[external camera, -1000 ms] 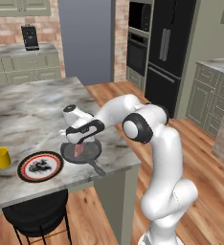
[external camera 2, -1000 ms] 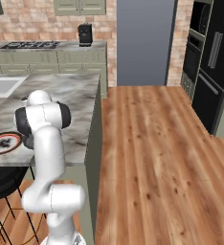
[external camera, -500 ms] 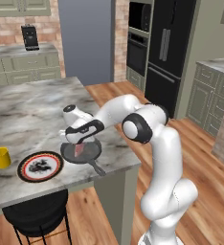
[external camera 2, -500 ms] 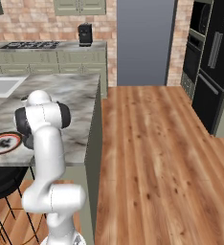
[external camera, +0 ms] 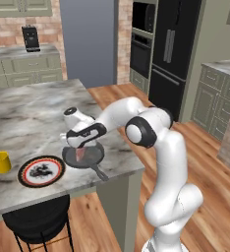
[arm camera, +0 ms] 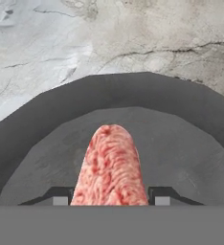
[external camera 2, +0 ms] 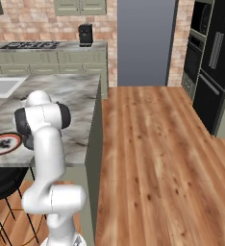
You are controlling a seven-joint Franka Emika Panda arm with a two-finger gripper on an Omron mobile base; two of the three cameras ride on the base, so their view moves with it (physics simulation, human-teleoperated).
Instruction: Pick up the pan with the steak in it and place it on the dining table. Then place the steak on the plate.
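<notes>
Gripper (arm camera: 111, 198) down inside the pan (arm camera: 190, 143), fingertips (arm camera: 60, 197) pressed against either side of the steak (arm camera: 111, 165) and pinching it. Steak standing up between them in the hand view, lower end hidden at the frame's bottom, so no telling whether lifted clear of the pan floor. In the left base view, steak (external camera: 80, 154) hanging just under the gripper (external camera: 80, 147), over the pan (external camera: 87, 158).

Pan resting on the tabletop (external camera: 33, 113) near its front edge, handle pointing toward that edge. Plate (external camera: 41, 171) just beside the pan on its left (rims close, possibly touching, hard to say). Yellow cup (external camera: 1, 162) further left, apart from the plate. Black stool (external camera: 38, 221) below the table edge. Plate (external camera 2: 3, 143) also visible in the right base view, partly behind the arm.

Risks, by judgement: soft slab likely to slip or fold out of a narrow pinch during the carry sideways, dropping back in the pan or onto the tabletop short of the plate. Low lift likely to drag the meat over the pan rim. Fingers catching the pan wall might shove the pan toward the edge.

Arm reaching forward and left from the base, elbow high, forearm sloping down, hand pointing nearly straight down over the pan.
</notes>
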